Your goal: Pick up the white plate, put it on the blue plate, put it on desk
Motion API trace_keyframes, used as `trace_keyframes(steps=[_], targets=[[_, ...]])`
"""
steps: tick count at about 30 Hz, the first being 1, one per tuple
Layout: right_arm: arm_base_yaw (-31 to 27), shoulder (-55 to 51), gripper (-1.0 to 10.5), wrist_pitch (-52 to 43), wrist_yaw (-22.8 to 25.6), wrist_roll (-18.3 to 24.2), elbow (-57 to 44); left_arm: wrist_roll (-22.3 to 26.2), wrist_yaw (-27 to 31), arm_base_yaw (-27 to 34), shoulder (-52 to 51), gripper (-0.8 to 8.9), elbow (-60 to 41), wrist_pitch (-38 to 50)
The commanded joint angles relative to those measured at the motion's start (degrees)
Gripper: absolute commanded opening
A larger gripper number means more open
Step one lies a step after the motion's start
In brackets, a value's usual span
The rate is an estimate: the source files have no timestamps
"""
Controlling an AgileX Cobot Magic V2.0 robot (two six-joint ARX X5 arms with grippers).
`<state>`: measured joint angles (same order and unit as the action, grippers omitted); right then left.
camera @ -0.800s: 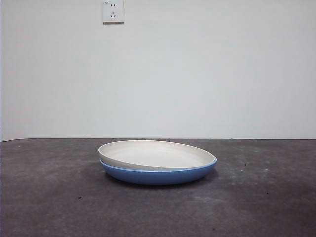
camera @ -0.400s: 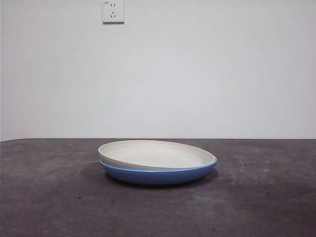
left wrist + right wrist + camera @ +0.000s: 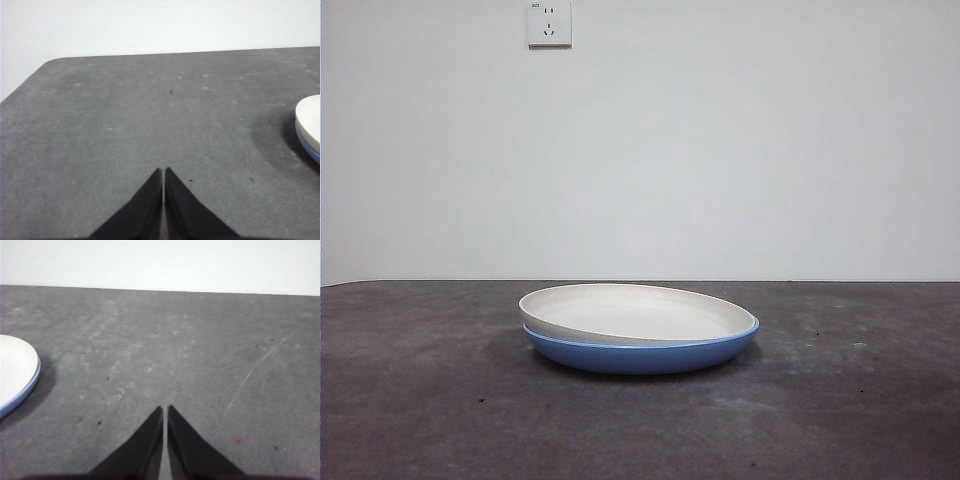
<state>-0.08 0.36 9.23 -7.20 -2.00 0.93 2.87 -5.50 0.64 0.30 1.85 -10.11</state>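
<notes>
- The white plate [image 3: 638, 313] sits nested in the blue plate [image 3: 642, 354], tilted slightly, at mid-desk [image 3: 420, 400].
- The stack lies between the two arms, apart from both; neither is clearly nearer.
- Left gripper [image 3: 163, 172]: jaws closed together, empty, above bare desk.
- Right gripper [image 3: 165, 410]: jaws closed together, empty, touching nothing.
- Judgement: no step remains; the task looks done.

two plates in all, one white plate [image 3: 638, 312] and one blue plate [image 3: 642, 354], on one dark surface [image 3: 430, 400], one wall socket [image 3: 549, 23], and two grippers, left [image 3: 163, 171] and right [image 3: 165, 409], two fingers each.
</notes>
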Motion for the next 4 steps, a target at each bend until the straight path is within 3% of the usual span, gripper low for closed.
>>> trace_keyframes(steps=[1,4], targets=[[-0.1,-0.2,0.1,-0.2,0.2,-0.9,-0.3,-0.4,0.1,0.1,-0.1,0.09,-1.2,-0.5],[-0.1,-0.2,0.1,-0.2,0.2,-0.9,-0.3,-0.4,0.1,0.1,-0.1,0.09,-1.2,-0.5]])
